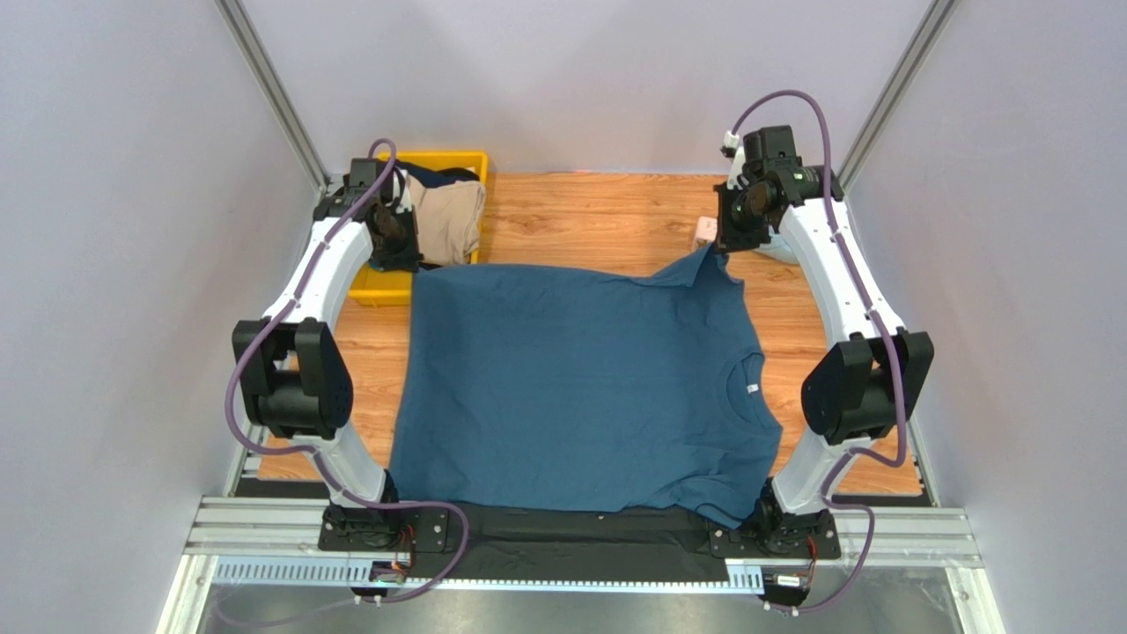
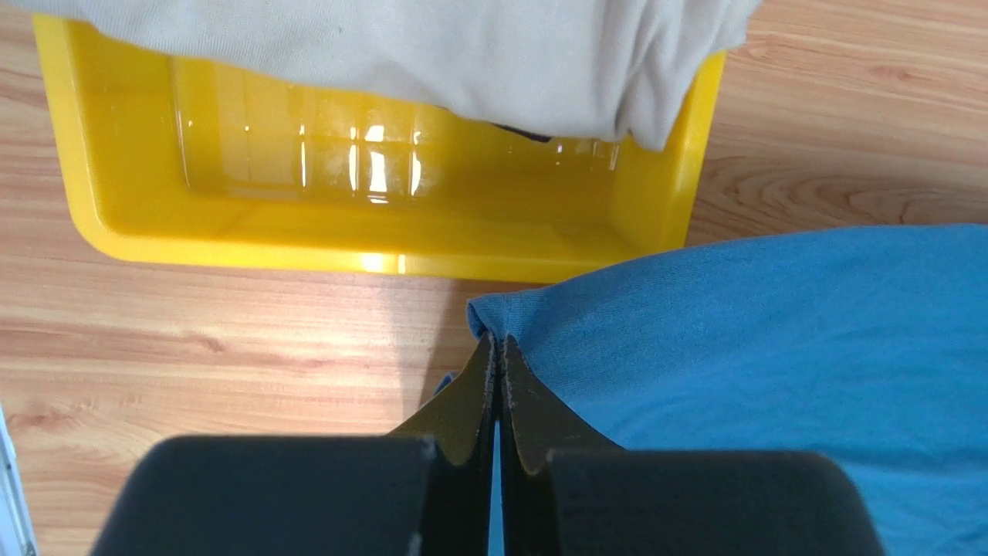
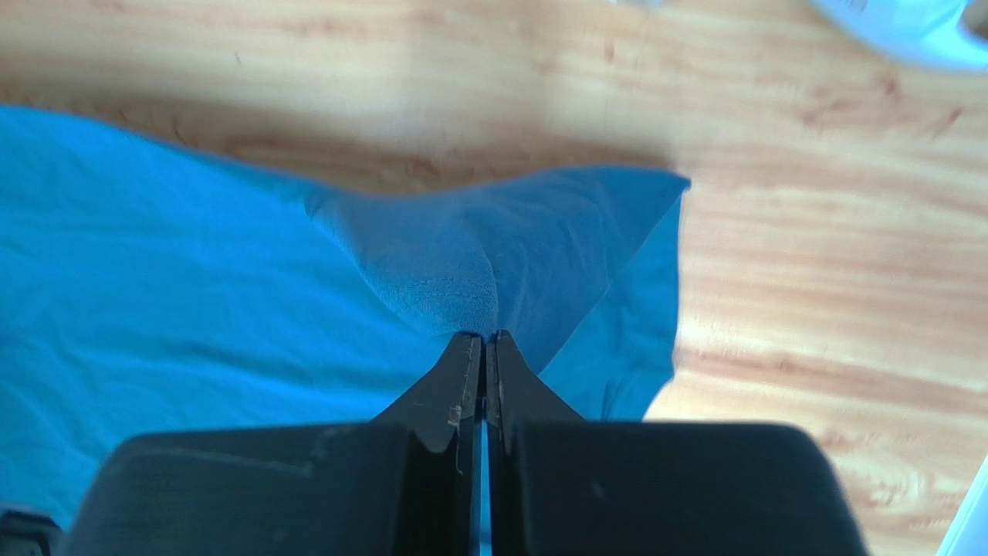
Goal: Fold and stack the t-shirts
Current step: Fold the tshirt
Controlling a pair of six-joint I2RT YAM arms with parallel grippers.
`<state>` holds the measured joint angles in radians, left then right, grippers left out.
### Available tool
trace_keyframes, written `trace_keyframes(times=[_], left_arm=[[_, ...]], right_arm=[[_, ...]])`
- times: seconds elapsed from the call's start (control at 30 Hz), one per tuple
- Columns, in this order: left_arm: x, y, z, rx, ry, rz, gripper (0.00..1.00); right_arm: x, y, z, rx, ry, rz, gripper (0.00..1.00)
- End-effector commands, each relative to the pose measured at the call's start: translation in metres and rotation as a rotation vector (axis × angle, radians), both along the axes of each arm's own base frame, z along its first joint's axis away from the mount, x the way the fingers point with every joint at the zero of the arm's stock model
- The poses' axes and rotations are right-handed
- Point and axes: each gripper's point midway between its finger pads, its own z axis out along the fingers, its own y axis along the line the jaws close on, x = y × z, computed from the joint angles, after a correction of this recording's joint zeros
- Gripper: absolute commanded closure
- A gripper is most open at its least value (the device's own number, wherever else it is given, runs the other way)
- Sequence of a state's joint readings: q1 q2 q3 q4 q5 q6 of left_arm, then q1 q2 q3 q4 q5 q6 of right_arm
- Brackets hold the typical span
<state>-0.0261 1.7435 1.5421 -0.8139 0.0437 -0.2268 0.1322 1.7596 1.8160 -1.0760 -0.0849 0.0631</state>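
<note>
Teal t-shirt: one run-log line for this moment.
left gripper shut on teal t-shirt corner | right gripper shut on its sleeve | tan shirt in yellow bin

Left gripper [image 2: 496, 348]: fingers [image 2: 470, 400] are pressed together, with a corner of the blue t-shirt [image 2: 765, 336] pinched at the tips. The rest of that shirt is spread on the wooden tabletop [image 2: 209, 348] to the right. A yellow bin [image 2: 348, 249] is seen just beyond the corner; contact cannot be told. A beige shirt [image 2: 464, 58] is draped over the bin's left and right rims. Glare is seen on the bare bin floor.
</note>
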Motion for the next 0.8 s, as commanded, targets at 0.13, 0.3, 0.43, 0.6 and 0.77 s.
trace_keyframes(times=[0.13, 0.3, 0.43, 0.6, 0.77], left_arm=[[-0.021, 0.0, 0.018, 0.0, -0.128, -0.038, 1.0], [-0.038, 0.008, -0.007, 0.039, -0.096, -0.02, 1.0], [-0.044, 0.02, -0.02, 0.1, -0.074, 0.024, 1.0], [-0.046, 0.033, -0.026, 0.156, -0.056, 0.073, 1.0], [-0.054, 0.035, -0.031, 0.169, -0.012, 0.079, 1.0]], right_arm=[[-0.043, 0.006, 0.028, 0.081, -0.055, 0.004, 1.0], [-0.063, 0.011, 0.024, 0.119, 0.0, 0.003, 1.0], [-0.079, 0.016, 0.022, 0.144, 0.043, 0.006, 1.0], [-0.1, 0.022, 0.016, 0.189, 0.091, 0.004, 1.0], [-0.124, 0.024, 0.002, 0.213, 0.162, -0.006, 1.0]])
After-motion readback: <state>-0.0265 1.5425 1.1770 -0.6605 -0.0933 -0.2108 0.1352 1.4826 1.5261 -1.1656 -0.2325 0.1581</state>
